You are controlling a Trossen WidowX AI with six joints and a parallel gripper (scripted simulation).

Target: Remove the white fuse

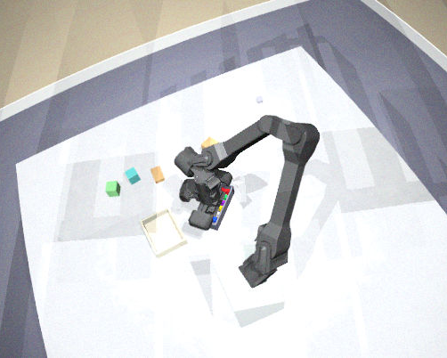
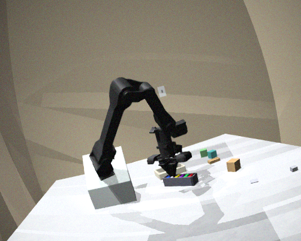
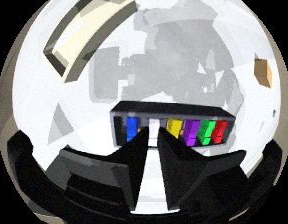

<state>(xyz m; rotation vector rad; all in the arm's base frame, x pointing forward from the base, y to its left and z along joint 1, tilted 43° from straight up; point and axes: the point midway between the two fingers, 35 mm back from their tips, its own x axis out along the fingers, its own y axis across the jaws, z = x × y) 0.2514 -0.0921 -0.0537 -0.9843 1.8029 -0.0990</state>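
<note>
Down at the block, we see the dark parallel-jaw gripper (image 3: 153, 139) clenched on the small white fuse (image 3: 155, 127). This fuse sits in its slot in the dark rectangular fuse block (image 3: 168, 110), between the blue fuse (image 3: 132, 129) and the yellow fuse (image 3: 173, 129). Only the wrist view gives us this. There the two black fingers converge on the white slot, and the purple, green and red fuses stand in a row to the right.

From the top view we cannot see the fingertips at all. The wrist housing covers that end of the block (image 1: 227, 206), and only some coloured fuse tops show along its exposed edge. The same view shows the shallow cream tray (image 1: 149, 238) lying apart from the block, on the far side of the gripper from it.

In the exterior view we see what the others hide. The arm arches high from its pale box base (image 2: 110, 186), and the gripper (image 2: 170, 172) points steeply down onto the near end of the block (image 2: 180, 181). The tray (image 2: 159, 173) sits just behind it.

Further off we find a green cube (image 1: 113, 188), a teal cube (image 1: 133, 175), a flat orange block (image 1: 157, 174) and a tan cube (image 2: 233, 165).

A small pale plate (image 2: 162, 91) on the wall behind carries a dark mark, too small for us to read.
</note>
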